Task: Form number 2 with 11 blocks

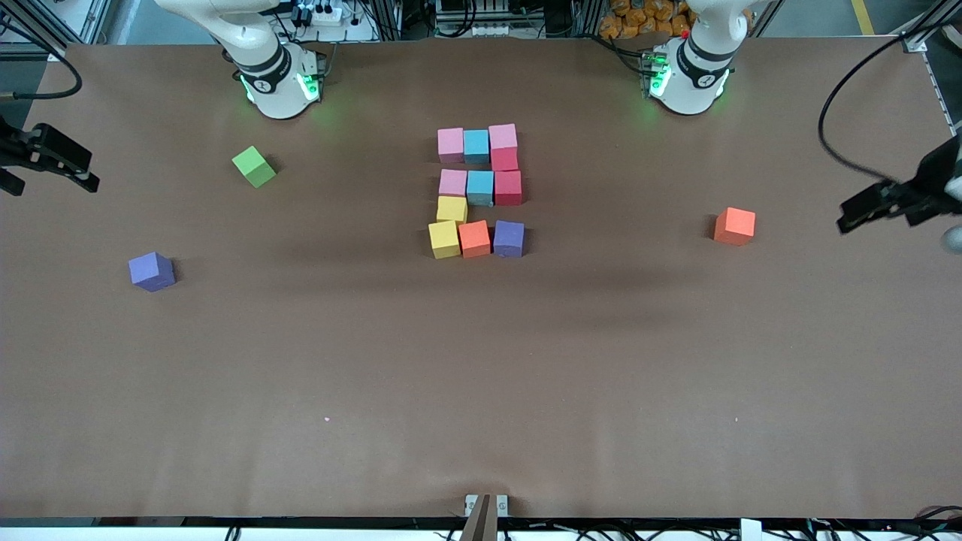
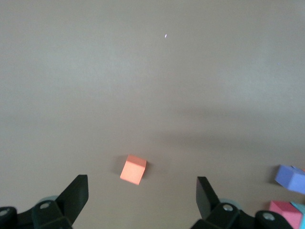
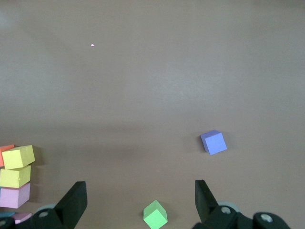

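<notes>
Front view: we see the blocky digit 2 of matte coloured cubes (image 1: 478, 191) complete mid-worktop (image 1: 481, 376).
Left wrist view: left gripper (image 2: 142, 200) fingers spread, empty.
Right wrist view: right gripper (image 3: 141, 202) likewise.
We judge it best to keep both clear of the digit.

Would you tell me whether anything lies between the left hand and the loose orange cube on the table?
Nothing visible does. The left hand hangs open, and the loose orange cube sits on bare table just ahead of its fingers. The number 2 lies well apart, toward the right arm's end.
</notes>
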Motion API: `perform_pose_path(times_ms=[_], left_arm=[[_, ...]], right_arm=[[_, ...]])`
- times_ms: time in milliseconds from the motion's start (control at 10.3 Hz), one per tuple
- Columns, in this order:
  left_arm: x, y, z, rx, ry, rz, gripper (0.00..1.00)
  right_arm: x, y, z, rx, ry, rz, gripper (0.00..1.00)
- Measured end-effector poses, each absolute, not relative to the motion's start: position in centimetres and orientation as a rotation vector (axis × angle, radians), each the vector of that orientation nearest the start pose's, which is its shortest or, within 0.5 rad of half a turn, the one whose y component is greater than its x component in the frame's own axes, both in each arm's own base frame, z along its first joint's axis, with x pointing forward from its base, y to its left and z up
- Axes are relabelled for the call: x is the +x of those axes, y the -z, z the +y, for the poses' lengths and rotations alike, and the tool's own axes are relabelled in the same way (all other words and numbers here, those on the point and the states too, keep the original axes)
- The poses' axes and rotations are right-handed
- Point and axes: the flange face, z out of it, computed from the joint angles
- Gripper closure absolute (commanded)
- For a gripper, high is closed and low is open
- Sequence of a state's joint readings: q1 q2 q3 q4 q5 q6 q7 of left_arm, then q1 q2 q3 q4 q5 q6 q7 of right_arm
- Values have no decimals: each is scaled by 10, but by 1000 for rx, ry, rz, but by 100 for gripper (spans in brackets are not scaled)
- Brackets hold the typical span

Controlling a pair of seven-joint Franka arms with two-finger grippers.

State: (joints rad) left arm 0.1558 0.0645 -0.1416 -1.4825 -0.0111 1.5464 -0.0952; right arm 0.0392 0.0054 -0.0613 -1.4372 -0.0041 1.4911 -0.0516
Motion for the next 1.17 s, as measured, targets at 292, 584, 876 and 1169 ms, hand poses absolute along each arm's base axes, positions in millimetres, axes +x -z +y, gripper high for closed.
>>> perform_pose_path(times_ms=[292, 584, 876, 1169], left_arm=[[557, -629, 7, -3166, -18, -132, 0], [544, -651, -26, -3144, 46, -40, 0], [538, -663, -26, -3142, 67, -38, 0], [531, -671, -28, -3142, 70, -33, 0]], right_arm=[[548, -675, -32, -3145, 75, 11, 0], [548, -673, -28, -3144, 69, 0, 0], [548, -668, -24, -3143, 41, -13, 0], [548, -668, -23, -3142, 39, -16, 0]])
